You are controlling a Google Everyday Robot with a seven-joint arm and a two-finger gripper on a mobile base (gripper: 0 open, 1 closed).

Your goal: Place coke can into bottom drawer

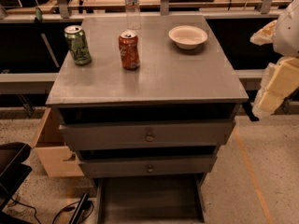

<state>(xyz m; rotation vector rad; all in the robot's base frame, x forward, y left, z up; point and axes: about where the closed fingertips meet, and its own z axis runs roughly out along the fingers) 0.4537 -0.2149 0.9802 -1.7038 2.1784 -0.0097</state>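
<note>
The coke can, red with a silver top, stands upright on the grey cabinet top, left of centre. The bottom drawer is pulled out at the foot of the cabinet and shows a dark inside. My gripper, cream and white, hangs at the right edge of the view, beside the cabinet's right side, well away from the can and not holding it.
A green can stands left of the coke can. A clear plastic bottle stands at the back edge and a white bowl at the back right. The two upper drawers have round knobs. A black object sits at lower left.
</note>
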